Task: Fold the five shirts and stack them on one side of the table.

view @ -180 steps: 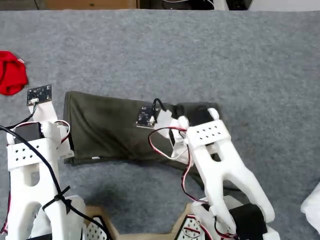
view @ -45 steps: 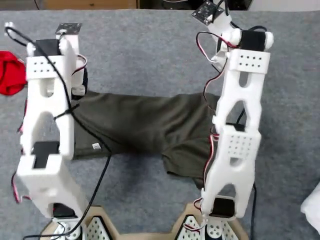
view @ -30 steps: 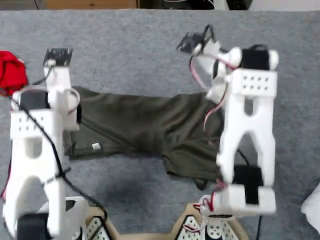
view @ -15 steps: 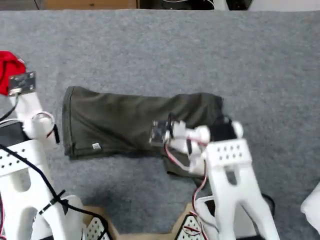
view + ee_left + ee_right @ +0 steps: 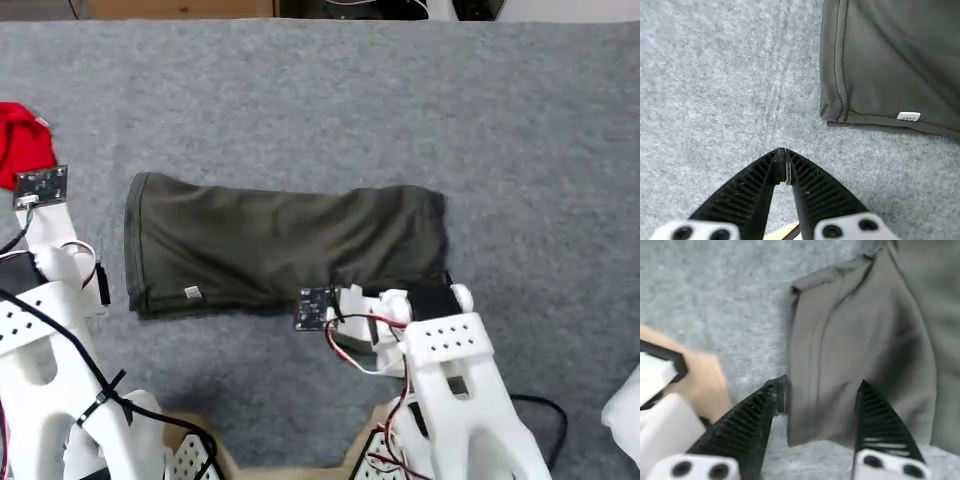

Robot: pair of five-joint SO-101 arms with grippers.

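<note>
Olive shirt, long axis left-right; left end effector closed, empty; right end effector open above its near-right flap.

No text, number or sign can be read. A small white tag sits on the dark olive shirt near its hemmed corner, and whatever marks it carries are too small to make out. The small circuit boards at the arms' wrists show tiny components, nothing legible.
</note>
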